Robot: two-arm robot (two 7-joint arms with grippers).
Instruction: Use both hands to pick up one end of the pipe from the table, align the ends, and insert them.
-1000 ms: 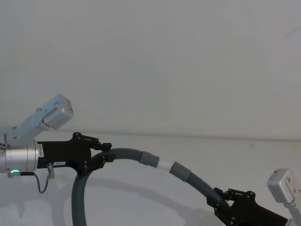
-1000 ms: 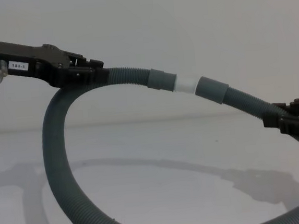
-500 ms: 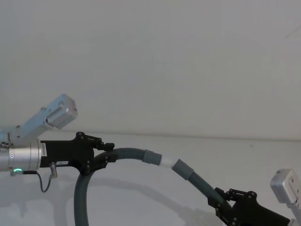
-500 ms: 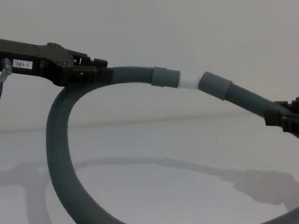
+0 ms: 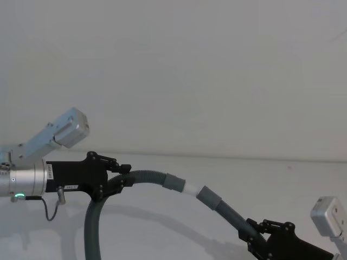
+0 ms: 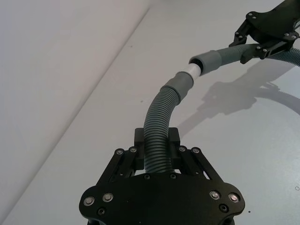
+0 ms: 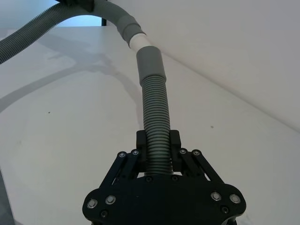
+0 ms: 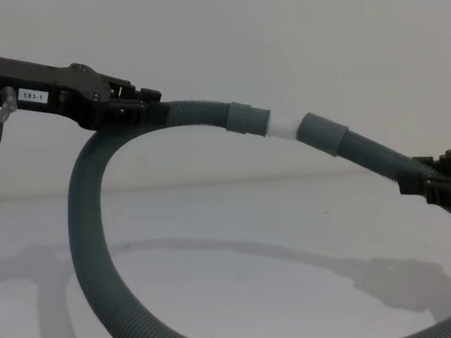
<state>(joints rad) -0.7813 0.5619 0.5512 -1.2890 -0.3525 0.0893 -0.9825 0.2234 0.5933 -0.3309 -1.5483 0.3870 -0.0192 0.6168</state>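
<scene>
The dark grey corrugated pipe (image 5: pixel 91 227) is held off the white table (image 5: pixel 303 179) in a big loop (image 8: pixel 84 229). My left gripper (image 5: pixel 123 180) is shut on the pipe just behind the cuff with the white tip (image 5: pixel 190 188). Lower right, my right gripper (image 5: pixel 250 230) is shut on the pipe behind the plain cuff (image 5: pixel 208 197). The two ends meet in mid-air: the white tip (image 8: pixel 283 126) bridges the cuffs (image 8: pixel 246 120) and enters the mouth of the plain cuff (image 8: pixel 323 133). The left wrist view shows the same joint (image 6: pixel 193 71), and so does the right wrist view (image 7: pixel 139 42).
A pale grey wall (image 5: pixel 190 70) rises behind the table's far edge. A thin black cable (image 5: pixel 51 208) hangs under my left wrist. The pipe's shadow (image 8: pixel 313 264) lies on the table inside and beside the loop.
Both grippers have hardly moved. The joined ends are in nearly the same place; the white tip still spans the two cuffs.
</scene>
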